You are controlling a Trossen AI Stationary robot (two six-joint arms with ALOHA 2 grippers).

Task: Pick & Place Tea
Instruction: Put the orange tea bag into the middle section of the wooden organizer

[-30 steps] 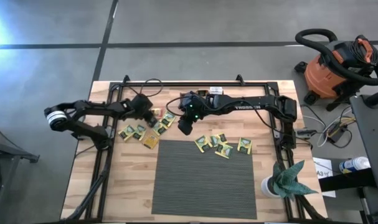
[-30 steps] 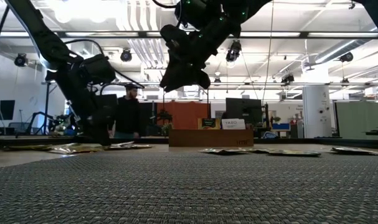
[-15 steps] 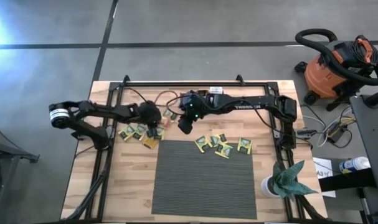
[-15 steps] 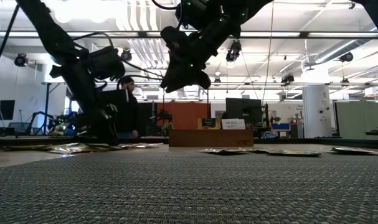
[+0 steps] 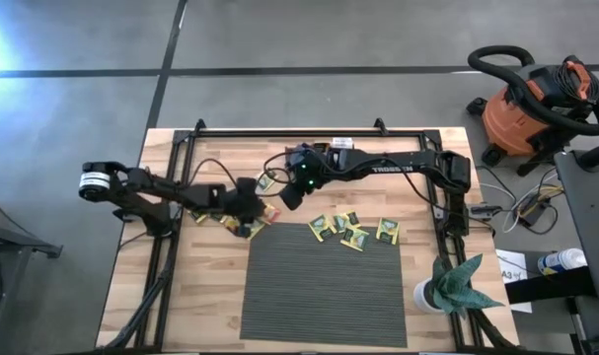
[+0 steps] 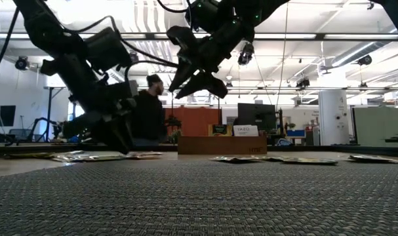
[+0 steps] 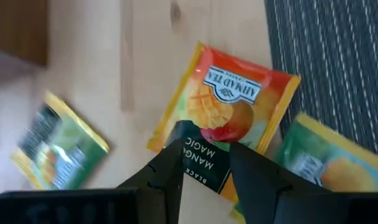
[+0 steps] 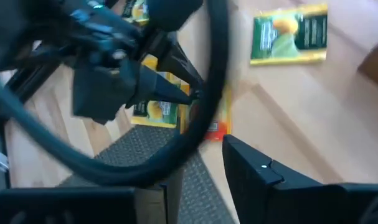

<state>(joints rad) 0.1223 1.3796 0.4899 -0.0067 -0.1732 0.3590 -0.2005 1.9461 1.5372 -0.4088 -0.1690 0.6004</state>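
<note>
The left gripper (image 5: 252,213) is lowered to the wooden table (image 5: 181,296) just off the far-left corner of the grey ribbed mat (image 5: 324,286). In the left wrist view its two dark fingers (image 7: 167,171) are seen spread apart, with nothing clamped between them, and an orange tea sachet (image 7: 229,109) lies flat on the wood directly ahead of the tips, its near edge reaching in between them. A yellow-green sachet (image 7: 61,143) is seen to one side of that gripper, and another yellow-green sachet (image 7: 326,165) lies on the other side, partly on the mat. The right gripper (image 5: 290,195) is held in the air, above the table and just beyond the left gripper; in the low view its fingers (image 6: 208,82) are parted and nothing is carried between them. Below and ahead of it, in the right wrist view, a green sachet (image 8: 290,34) is seen alone on the bare wood, while the left arm and a black cable (image 8: 201,112) cross in front. A further cluster of sachets (image 5: 353,230) is spread along the far edge of the mat, to the right of both grippers and well apart from them. A wooden tray (image 6: 221,145) is seen standing at the back of the table in the low view. A person (image 6: 149,115) stands in the room behind.
</note>
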